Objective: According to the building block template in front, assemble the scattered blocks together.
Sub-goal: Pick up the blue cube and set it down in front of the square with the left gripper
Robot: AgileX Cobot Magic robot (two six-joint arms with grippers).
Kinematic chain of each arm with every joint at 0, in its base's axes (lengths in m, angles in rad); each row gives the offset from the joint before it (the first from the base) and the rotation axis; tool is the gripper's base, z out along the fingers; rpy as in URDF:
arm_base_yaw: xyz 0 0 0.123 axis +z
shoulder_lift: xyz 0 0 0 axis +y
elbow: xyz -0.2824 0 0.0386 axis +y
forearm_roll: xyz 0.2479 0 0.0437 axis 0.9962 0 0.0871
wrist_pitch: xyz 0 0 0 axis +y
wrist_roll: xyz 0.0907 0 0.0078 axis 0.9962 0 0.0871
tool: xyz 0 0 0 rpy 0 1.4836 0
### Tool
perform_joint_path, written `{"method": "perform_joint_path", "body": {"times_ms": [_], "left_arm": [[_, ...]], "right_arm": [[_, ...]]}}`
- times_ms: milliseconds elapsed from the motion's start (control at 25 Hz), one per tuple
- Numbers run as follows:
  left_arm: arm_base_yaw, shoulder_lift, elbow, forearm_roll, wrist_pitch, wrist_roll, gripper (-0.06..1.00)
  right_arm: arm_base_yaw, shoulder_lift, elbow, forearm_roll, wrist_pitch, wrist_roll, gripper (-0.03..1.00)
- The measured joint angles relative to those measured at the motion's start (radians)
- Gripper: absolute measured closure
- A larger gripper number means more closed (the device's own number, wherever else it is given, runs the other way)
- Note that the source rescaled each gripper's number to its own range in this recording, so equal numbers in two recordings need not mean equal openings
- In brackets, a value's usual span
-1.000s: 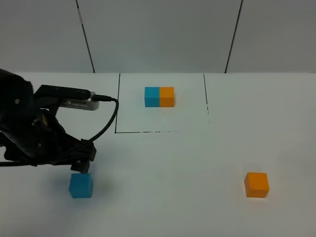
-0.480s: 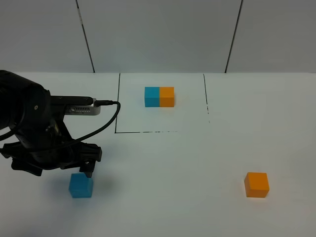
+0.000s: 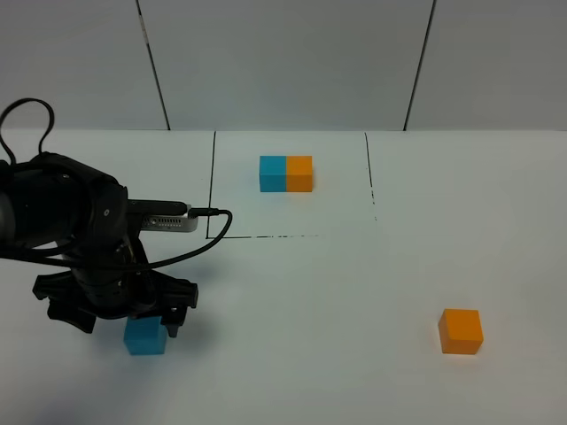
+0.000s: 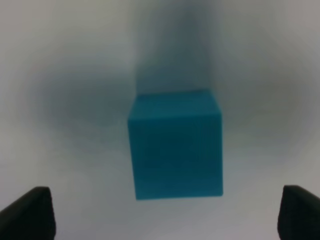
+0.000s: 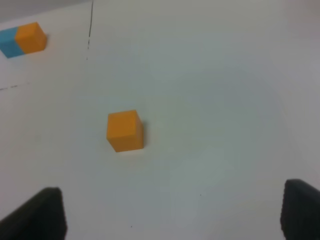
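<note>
The blue cube sits on the white table at the near left, well apart from everything else. The left gripper hovers right over it. Its two fingers are spread wide, one on each side, and touch nothing. From the left wrist camera the cube lies centred between them and a little ahead of the tips, so the hand is empty and lined up, not yet gripping.

I'd judge this to be the first step, the reach for the blue cube. The next move calls for a straight drop until the fingers flank the cube's sides, then a square close on two opposite faces. The cube looks slightly turned against the finger line, so a small twist of the wrist may help, or the cube could skid as the fingers close.

The orange cube rests far across the table at the near right, untouched. The right gripper does not show from the high camera. Its own camera shows its fingers wide apart with nothing between them and the orange cube well ahead.

At the back, inside a square drawn in thin black lines, stands the pattern bar, blue half left and orange half right. The two loose cubes need to end up touching in that same order.

Nothing lies on the table between the cubes. The black cable looping off the left arm hangs clear of the blue cube.
</note>
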Motion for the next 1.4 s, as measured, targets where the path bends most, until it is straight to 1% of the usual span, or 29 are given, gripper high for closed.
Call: {"method": "perform_joint_path", "body": {"times_ms": [200,560,760,920,1040,1160,1400], "left_arm": [[0.000,0.057,0.000,-0.001,-0.060,0.000,0.08],[0.000,0.142,0.000,-0.004,-0.119,0.000,0.10],[0.000,0.158,0.018,-0.045,-0.174,0.000,0.12],[0.000,0.158,0.026,-0.049,-0.184,0.001,0.15],[0.001,0.158,0.026,-0.048,-0.183,0.002,0.21],[0.001,0.158,0.026,-0.050,-0.174,0.004,0.31],[0.001,0.158,0.026,-0.065,-0.136,0.004,0.58]], "right_arm": [[0.000,0.000,0.000,0.000,0.000,0.000,0.25],[0.000,0.000,0.000,0.000,0.000,0.000,0.25],[0.000,0.000,0.000,0.000,0.000,0.000,0.25],[0.000,0.000,0.000,0.000,0.000,0.000,0.25],[0.000,0.000,0.000,0.000,0.000,0.000,0.25],[0.000,0.000,0.000,0.000,0.000,0.000,0.25],[0.000,0.000,0.000,0.000,0.000,0.000,0.25]]}}
